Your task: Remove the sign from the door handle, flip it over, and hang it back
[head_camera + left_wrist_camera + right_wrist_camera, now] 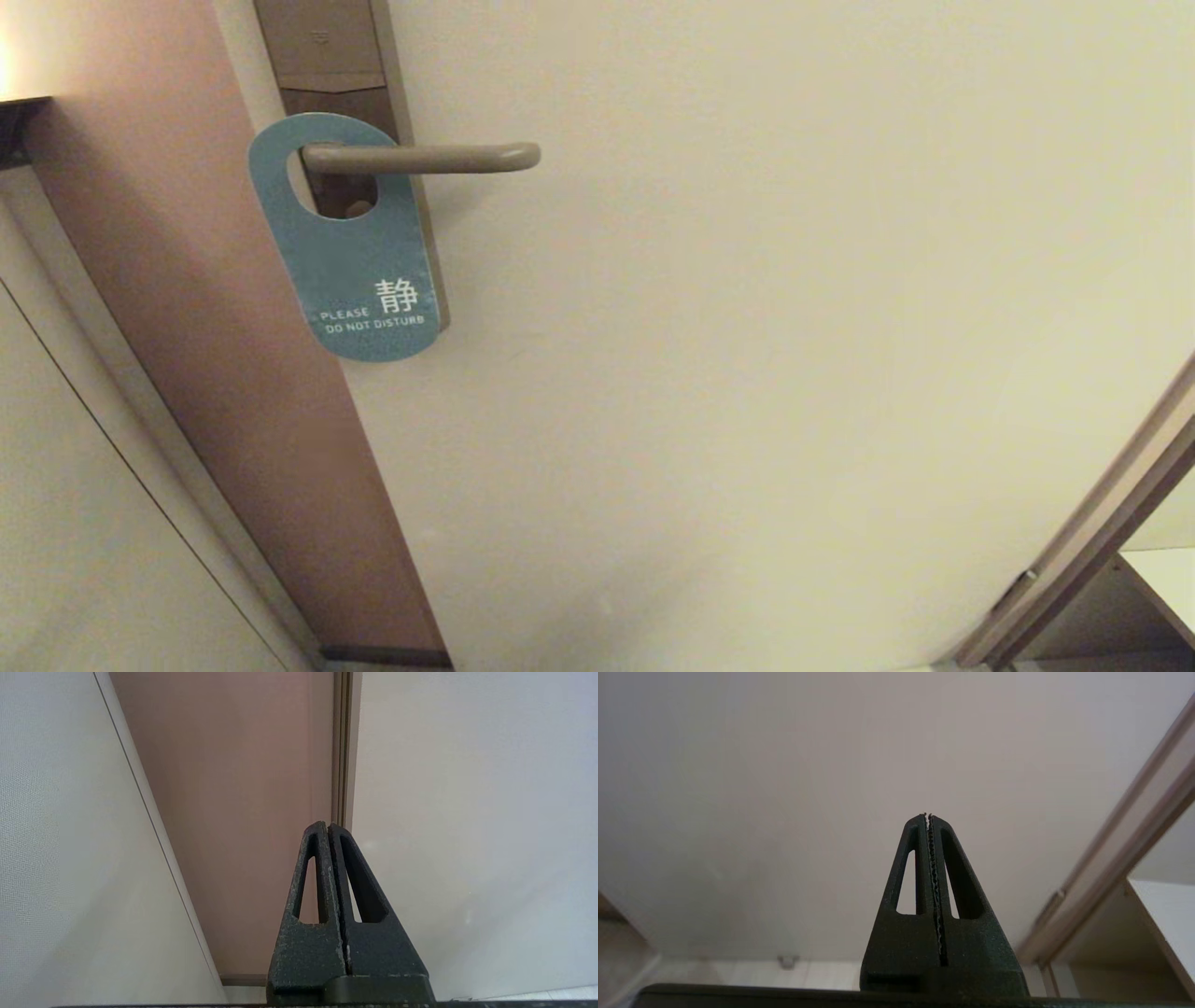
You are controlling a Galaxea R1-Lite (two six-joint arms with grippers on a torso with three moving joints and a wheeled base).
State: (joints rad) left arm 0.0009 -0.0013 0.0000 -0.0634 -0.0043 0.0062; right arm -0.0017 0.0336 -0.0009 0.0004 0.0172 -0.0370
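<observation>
Both grippers are matte black, grainy plastic: the left gripper [329,826] and right gripper [927,816] have tapered triangular fingers with slot cutouts (the right's inner edges are serrated).

Warm, dim, even light fills my head view, with glare at the upper left edge. The sign [359,271] casts a soft shadow rightward. My wrist views look cooler and softly blurred.

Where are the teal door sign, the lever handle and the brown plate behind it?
teal card sign [359,280], head view, on its face above the lettering.
bronze-beige lever door handle [439,157], head view, mid-bar.
tall brown plate [322,42], head view, upper part.
</observation>
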